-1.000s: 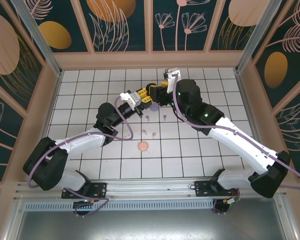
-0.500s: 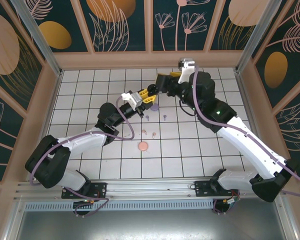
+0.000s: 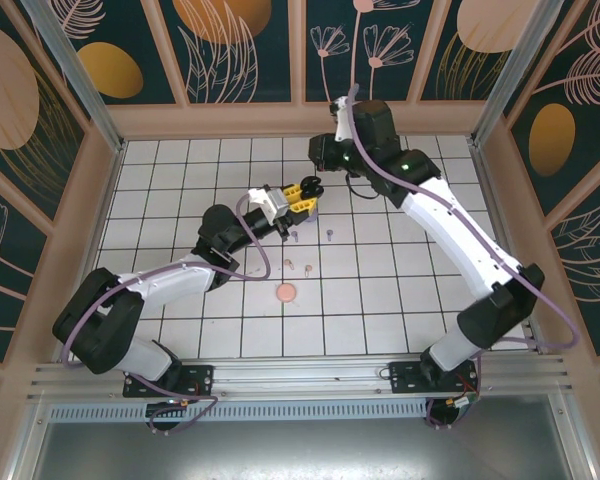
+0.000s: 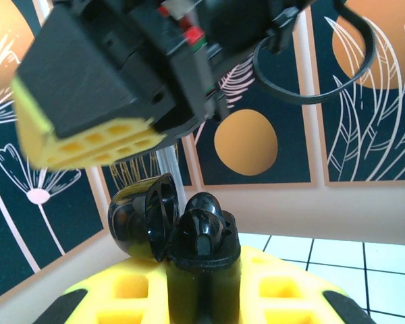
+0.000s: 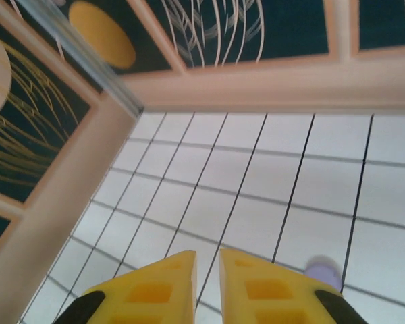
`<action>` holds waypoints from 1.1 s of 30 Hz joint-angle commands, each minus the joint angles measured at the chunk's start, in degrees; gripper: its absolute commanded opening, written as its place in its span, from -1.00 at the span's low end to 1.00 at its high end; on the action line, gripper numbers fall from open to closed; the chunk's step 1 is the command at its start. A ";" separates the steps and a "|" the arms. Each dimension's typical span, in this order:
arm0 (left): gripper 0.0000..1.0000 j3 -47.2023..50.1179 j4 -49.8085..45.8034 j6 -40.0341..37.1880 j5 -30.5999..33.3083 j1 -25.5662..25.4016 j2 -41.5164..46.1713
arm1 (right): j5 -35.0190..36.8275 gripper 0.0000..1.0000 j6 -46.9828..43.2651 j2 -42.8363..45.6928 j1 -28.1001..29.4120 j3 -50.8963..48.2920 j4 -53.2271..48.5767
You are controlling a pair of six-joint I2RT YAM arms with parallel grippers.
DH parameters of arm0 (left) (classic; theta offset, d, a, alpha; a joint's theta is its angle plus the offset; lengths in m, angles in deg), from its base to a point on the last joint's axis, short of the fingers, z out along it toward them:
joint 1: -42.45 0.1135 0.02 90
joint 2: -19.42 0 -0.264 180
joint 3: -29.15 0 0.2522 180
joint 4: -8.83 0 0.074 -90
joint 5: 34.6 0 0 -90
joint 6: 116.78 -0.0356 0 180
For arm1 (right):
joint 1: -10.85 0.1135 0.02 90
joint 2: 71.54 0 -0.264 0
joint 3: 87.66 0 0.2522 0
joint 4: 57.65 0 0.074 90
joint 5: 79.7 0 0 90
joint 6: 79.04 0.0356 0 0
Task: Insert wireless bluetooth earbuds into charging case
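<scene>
Top cam: lilac earbuds (image 3: 293, 236) and pink earbuds (image 3: 288, 264) lie loose on tiles near L gripper (image 3: 310, 190). L wrist cam shows you more: it's clamped on open black case (image 4: 201, 236). R gripper (image 5: 207, 262) is nearly closed, empty.

My right pincer (image 5: 207, 258) sits at 6 o'clock, fingers nearly touching, above the tiled tabletop (image 5: 256, 175); a blurred lilac thing (image 5: 322, 272) lies at 5 o'clock.
</scene>
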 commanded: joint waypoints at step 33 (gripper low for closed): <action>-1.00 -9.21 -10.61 11.46 1.40 -0.30 -7.46 | 13.97 -0.14 12.25 27.53 -9.04 -26.23 0.60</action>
